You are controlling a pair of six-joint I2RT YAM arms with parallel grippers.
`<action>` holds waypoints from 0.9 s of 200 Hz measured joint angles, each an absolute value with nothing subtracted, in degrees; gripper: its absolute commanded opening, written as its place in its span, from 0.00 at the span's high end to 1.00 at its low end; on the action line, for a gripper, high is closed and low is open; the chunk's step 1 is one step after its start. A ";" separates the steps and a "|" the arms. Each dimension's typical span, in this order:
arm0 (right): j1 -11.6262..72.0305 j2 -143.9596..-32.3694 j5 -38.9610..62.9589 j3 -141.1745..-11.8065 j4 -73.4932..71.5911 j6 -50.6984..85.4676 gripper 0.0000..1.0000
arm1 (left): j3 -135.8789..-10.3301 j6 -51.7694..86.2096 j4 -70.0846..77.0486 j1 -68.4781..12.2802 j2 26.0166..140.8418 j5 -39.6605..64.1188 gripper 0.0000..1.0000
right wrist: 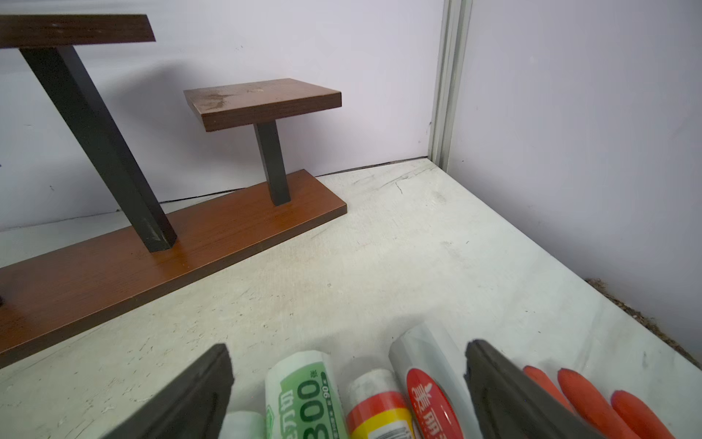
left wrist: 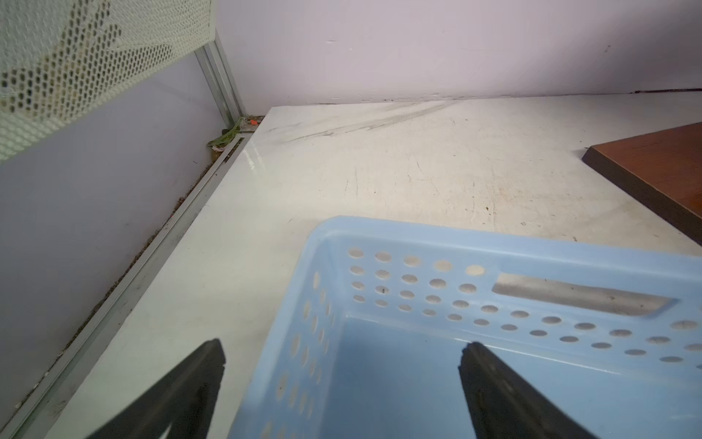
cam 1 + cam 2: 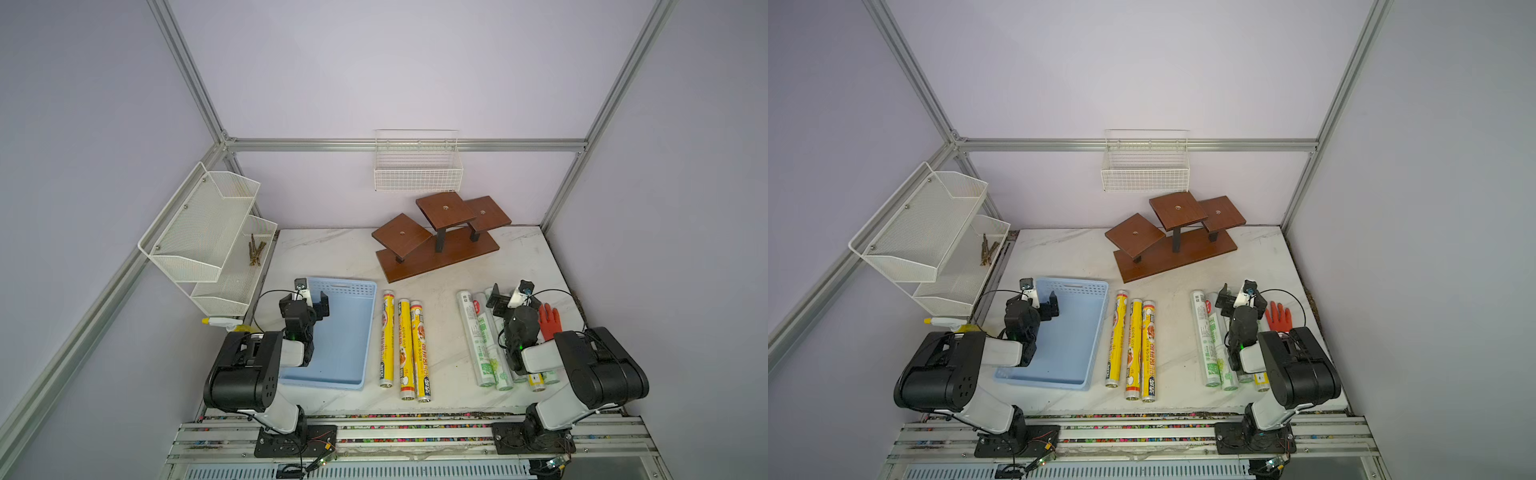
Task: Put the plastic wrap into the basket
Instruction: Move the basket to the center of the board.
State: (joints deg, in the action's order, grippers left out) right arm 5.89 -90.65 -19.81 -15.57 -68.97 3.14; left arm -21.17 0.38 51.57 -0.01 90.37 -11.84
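Rolls of whitish plastic wrap (image 1: 300, 387) lie under the spread right tool (image 1: 347, 351); spread left tool (image 2: 342, 351) hangs over the light blue plastic basket (image 2: 418, 243)

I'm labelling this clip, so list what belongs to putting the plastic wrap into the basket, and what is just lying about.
Job in hand: yellow rolls, whitish green-print rolls, light blue basket.

Lying about: red glove, wooden stand, white wire basket, mesh shelf, spray bottle.
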 measured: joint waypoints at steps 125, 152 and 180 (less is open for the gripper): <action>6.17 -90.65 -16.95 -13.72 -72.36 1.30 0.00 | -19.79 0.03 53.82 -0.08 90.04 -10.61 0.00; 6.52 -90.65 -15.20 -9.47 -77.76 0.12 0.00 | -16.19 -0.30 56.99 -0.40 87.88 -10.70 0.00; 6.55 -89.08 -14.20 -6.92 -80.58 -0.56 0.00 | -14.24 0.45 53.52 -0.51 78.87 -11.66 0.00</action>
